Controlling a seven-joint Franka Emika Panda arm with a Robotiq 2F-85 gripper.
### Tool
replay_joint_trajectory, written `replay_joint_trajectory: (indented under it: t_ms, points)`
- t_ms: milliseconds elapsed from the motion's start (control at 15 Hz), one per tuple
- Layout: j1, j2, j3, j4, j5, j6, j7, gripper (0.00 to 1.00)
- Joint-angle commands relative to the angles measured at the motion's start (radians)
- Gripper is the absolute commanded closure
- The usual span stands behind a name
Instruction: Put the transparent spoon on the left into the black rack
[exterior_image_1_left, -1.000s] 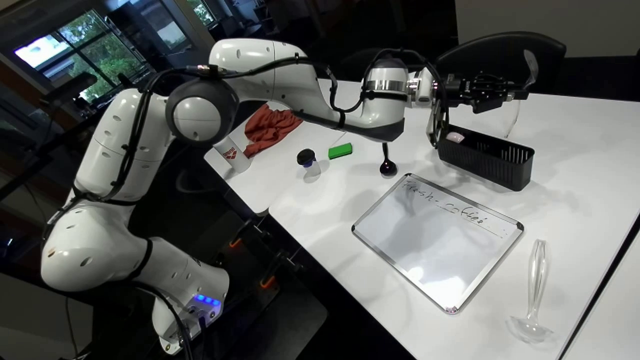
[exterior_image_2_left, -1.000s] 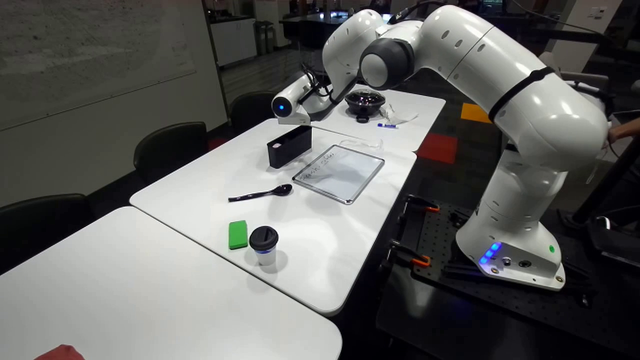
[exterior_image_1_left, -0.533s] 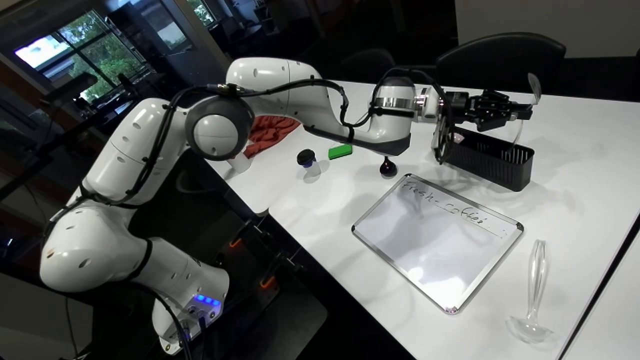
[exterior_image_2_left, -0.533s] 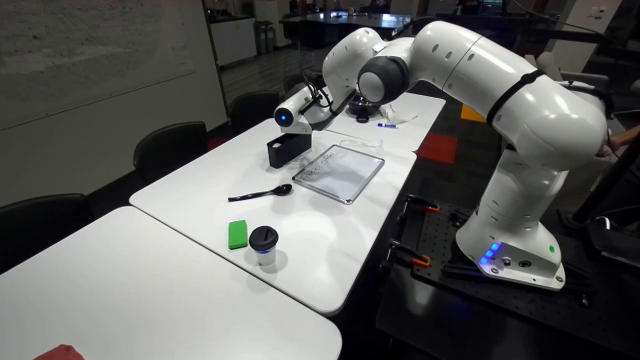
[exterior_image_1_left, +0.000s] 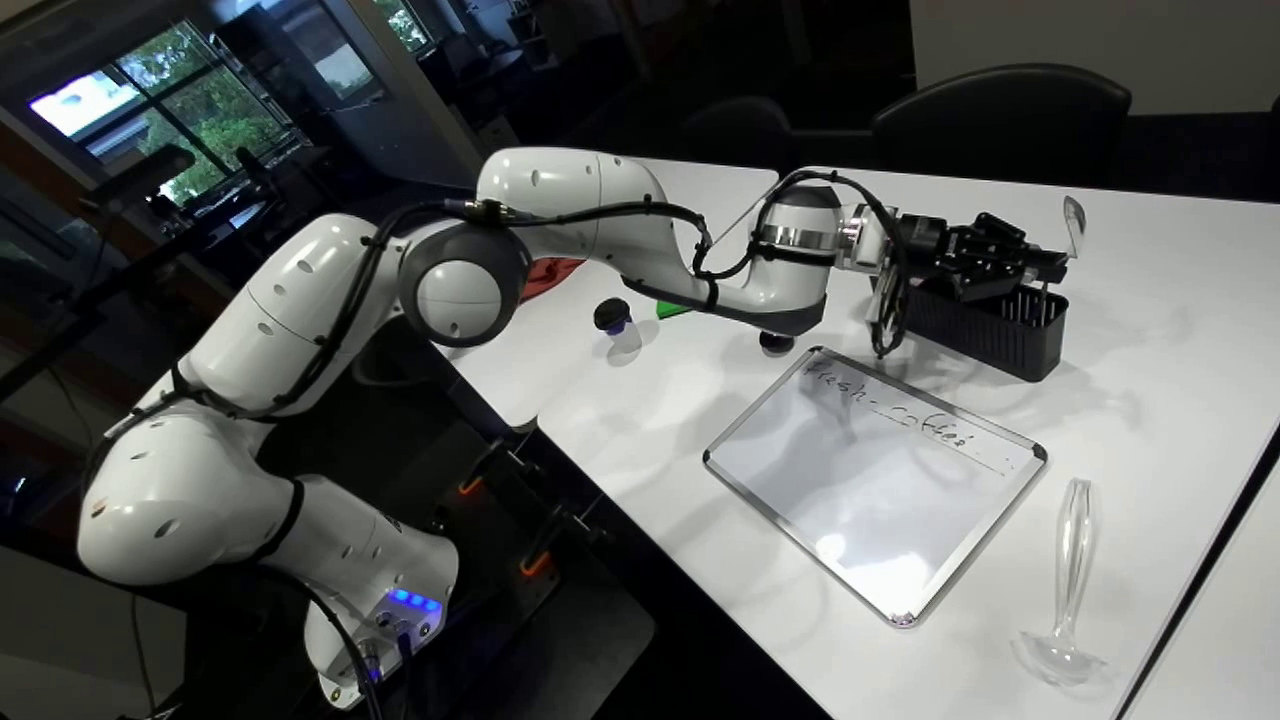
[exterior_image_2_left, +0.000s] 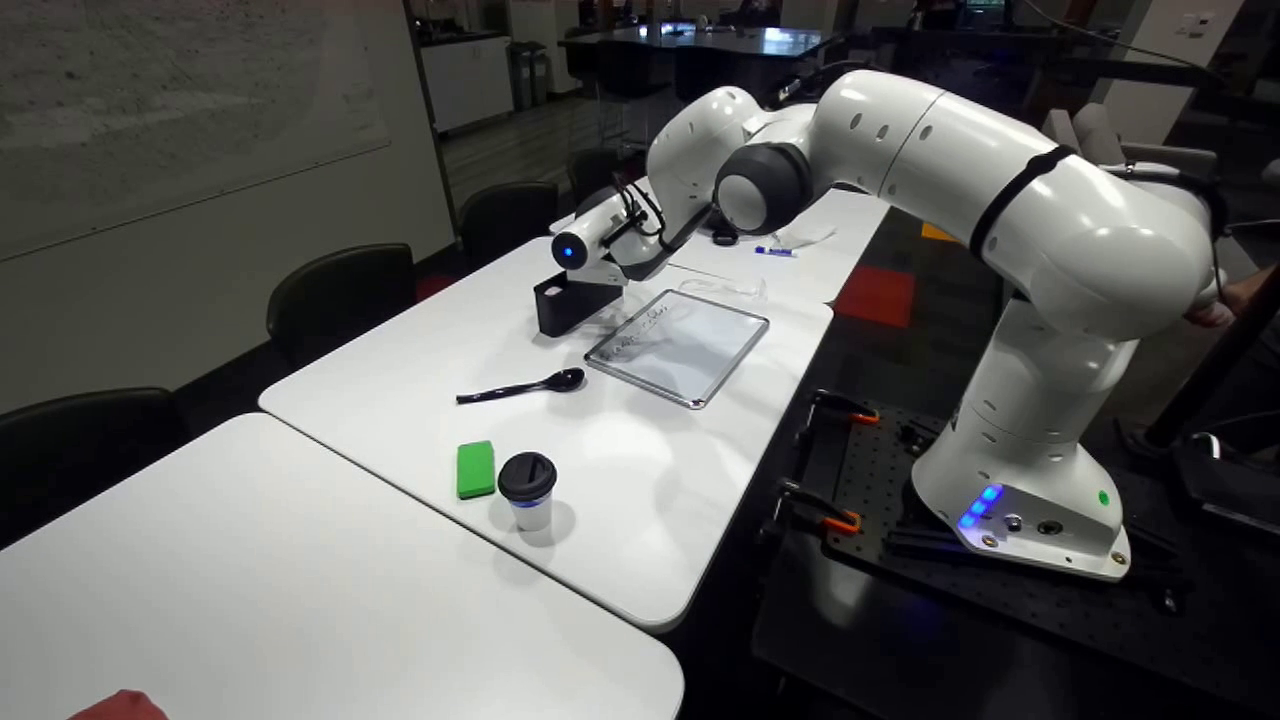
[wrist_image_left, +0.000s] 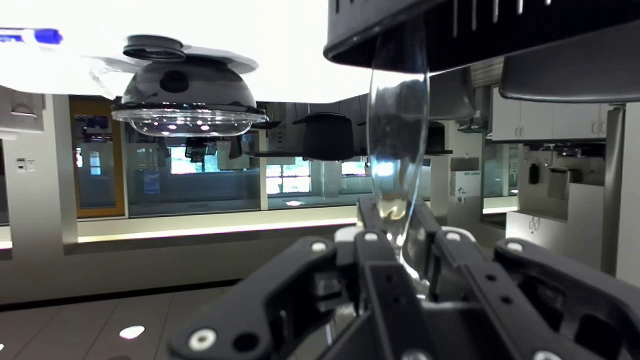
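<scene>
Now lowered, the gripper (wrist_image_left: 397, 220) pinches the transparent spoon (wrist_image_left: 398, 115), partly inside the black rack (exterior_image_1_left: 985, 340) beneath it, so release looks near.

In an exterior view, the black rectangular plastic rack (exterior_image_2_left: 576, 308) stands left of the silver-framed rectangular whiteboard (exterior_image_2_left: 690, 350). Before the rack lies the long black plastic spoon (exterior_image_2_left: 522, 387).

Office-like lab: in an exterior view, chairs (exterior_image_2_left: 340, 310) are lining table (exterior_image_2_left: 620, 440) at 9 o'clock, perforated plate (exterior_image_2_left: 870, 472) is carrying robot (exterior_image_2_left: 1100, 230) at 4.
</scene>
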Motion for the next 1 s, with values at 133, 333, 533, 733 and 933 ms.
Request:
replay_joint_trajectory:
  t_ms: [133, 333, 533, 733, 933]
  points:
    - [0.005, 0.06, 0.007, 0.081, 0.057, -0.071, -0.037, 0.63]
    - [0.019, 0.052, 0.002, 0.077, 0.051, -0.091, -0.025, 0.42]
    - [0.036, 0.011, 0.01, 0.053, 0.06, -0.11, -0.021, 0.2]
    - [0.058, -0.061, 0.027, 0.004, 0.078, -0.108, -0.02, 0.01]
    - [0.069, -0.155, 0.078, -0.052, 0.158, -0.134, -0.058, 0.0]
